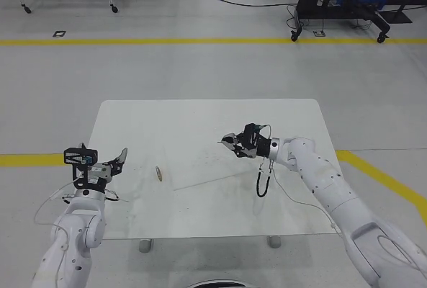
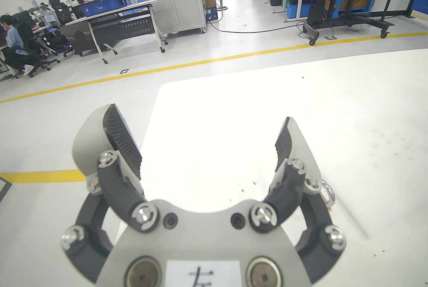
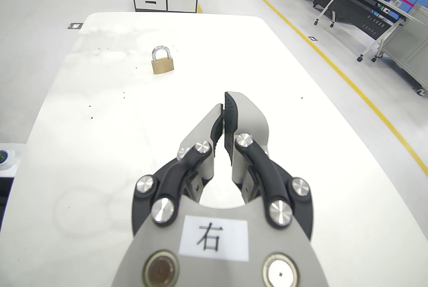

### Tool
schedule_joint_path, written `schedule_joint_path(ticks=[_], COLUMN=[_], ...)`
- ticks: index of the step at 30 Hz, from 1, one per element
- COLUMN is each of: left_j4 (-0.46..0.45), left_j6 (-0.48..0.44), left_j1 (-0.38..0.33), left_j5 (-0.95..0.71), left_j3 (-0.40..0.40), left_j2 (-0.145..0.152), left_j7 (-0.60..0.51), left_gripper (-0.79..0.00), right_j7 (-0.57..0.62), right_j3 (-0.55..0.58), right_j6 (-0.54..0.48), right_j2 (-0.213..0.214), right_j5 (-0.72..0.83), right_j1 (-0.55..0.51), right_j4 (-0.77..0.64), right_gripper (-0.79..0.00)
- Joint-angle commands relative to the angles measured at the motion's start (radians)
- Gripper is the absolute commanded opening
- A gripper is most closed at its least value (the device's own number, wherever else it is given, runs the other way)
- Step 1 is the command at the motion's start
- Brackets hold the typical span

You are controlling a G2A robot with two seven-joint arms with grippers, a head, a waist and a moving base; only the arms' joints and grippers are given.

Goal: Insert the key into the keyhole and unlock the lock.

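The right end effector (image 3: pixel 223 109) is hovering clenched above the white surface (image 3: pixel 100 134), facing the brass padlock (image 3: pixel 162 61), while the left end effector (image 2: pixel 200 134) is hanging released near the surface's edge.

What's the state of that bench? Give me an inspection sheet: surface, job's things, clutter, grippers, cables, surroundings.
Surface: white rounded-corner table, faintly scuffed.
Job's things: brass padlock with silver shackle on the table between the arms; cannot tell whether the key is held.
Clutter: small dark specks.
Grippers: left gripper fingers open, empty, at the table's edge; right gripper fingers shut, above the table.
Cables: black coiled cable hanging from the right wrist.
Surroundings: yellow floor line.
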Motion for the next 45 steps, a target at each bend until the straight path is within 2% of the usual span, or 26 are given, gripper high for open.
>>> schedule_joint_path(ticks=[1, 6, 18, 33, 38, 40, 45], left_j4=[0.000, 0.000, 0.000, 0.000, 0.000, 0.000, 0.000], left_j6=[0.000, 0.000, 0.000, 0.000, 0.000, 0.000, 0.000], left_j1=[0.000, 0.000, 0.000, 0.000, 0.000, 0.000, 0.000], left_j5=[0.000, 0.000, 0.000, 0.000, 0.000, 0.000, 0.000], left_j3=[0.000, 0.000, 0.000, 0.000, 0.000, 0.000, 0.000], left_j2=[0.000, 0.000, 0.000, 0.000, 0.000, 0.000, 0.000], left_j7=[0.000, 0.000, 0.000, 0.000, 0.000, 0.000, 0.000], left_gripper=[0.000, 0.000, 0.000, 0.000, 0.000, 0.000, 0.000], right_j7=[-0.012, -0.072, -0.247, -0.244, -0.281, -0.328, -0.329], right_j3=[0.009, 0.035, 0.087, 0.085, 0.089, 0.061, -0.028], right_j6=[-0.007, -0.051, -0.066, -0.066, -0.126, -0.126, -0.126], right_j2=[0.003, 0.020, 0.060, 0.059, 0.059, 0.065, 0.092], right_j5=[0.016, 0.009, -0.036, -0.032, 0.094, 0.134, 0.222], right_j1=[-0.013, -0.027, -0.098, -0.101, -0.125, -0.132, -0.101], right_j4=[-0.009, -0.009, -0.047, -0.050, -0.073, -0.083, -0.088], right_gripper=[-0.785, -0.785, -0.785, -0.785, -0.785, -0.785, -0.785])
